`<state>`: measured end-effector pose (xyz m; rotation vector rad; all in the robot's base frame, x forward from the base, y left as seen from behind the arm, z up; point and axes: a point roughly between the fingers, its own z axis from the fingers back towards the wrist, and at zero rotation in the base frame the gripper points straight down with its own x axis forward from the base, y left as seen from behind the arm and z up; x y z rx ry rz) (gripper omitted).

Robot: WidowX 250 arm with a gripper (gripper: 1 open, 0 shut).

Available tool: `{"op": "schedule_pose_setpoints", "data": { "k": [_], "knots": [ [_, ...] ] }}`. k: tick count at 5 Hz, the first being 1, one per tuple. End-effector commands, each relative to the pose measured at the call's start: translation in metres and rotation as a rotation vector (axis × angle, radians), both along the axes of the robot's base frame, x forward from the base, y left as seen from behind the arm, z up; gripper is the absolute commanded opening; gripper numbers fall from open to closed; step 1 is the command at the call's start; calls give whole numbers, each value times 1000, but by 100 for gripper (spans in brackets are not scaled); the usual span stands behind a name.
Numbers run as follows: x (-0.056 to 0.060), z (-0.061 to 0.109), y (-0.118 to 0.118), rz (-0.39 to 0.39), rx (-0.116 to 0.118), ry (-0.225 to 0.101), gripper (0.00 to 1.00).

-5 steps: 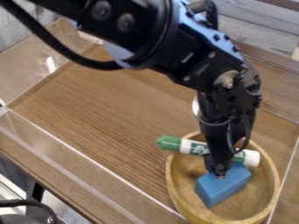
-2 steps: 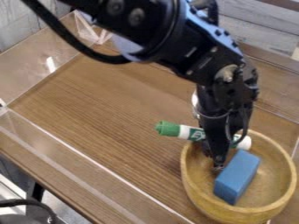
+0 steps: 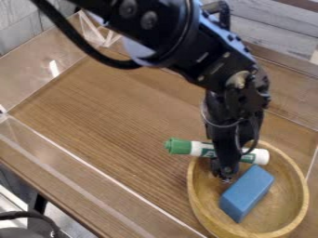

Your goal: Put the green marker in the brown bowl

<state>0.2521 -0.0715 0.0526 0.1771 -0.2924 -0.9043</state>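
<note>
I am looking at the hand [image 3: 229, 171], which is pointing steeply downward over the far-left part of the brown bowl [image 3: 203, 197], its tip hanging just inside the rim. From this angle the dark fingers are merging into a single narrow shape, so I am not seeing a gap between them; I am reading the hand as released, since nothing is sitting clamped in it. The green marker [image 3: 206, 149] is lying on its side just behind the hand, crossing the far-left rim of the bowl. Its green cap end is sticking out to the left over the desk [image 3: 112, 112], while its white barrel is running to the right behind the fingers and over the bowl. Whether the fingers are touching the marker I cannot tell, because the hand is covering the middle of the barrel. Inside the bowl, to the right of the hand and apart from it, a blue block [image 3: 247, 192] is lying tilted on the bowl's floor. The bowl is sitting at the near-right corner of the wood-grain desk. A clear raised wall [image 3: 50, 153] is running along the desk's near-left edge. Above the hand, the black arm [image 3: 162, 37] is reaching in from the upper left.
</note>
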Motion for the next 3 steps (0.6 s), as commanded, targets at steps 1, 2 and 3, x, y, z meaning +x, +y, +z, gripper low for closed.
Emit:
{"op": "schedule_pose_setpoints", "data": {
  "k": [1,2,3],
  "knots": [
    [11,8,2,12,-11,-35,100],
    [12,7,5,17,-9,-33,0],
    [13,7,8,23,-7,-29,0]
  ]
}}
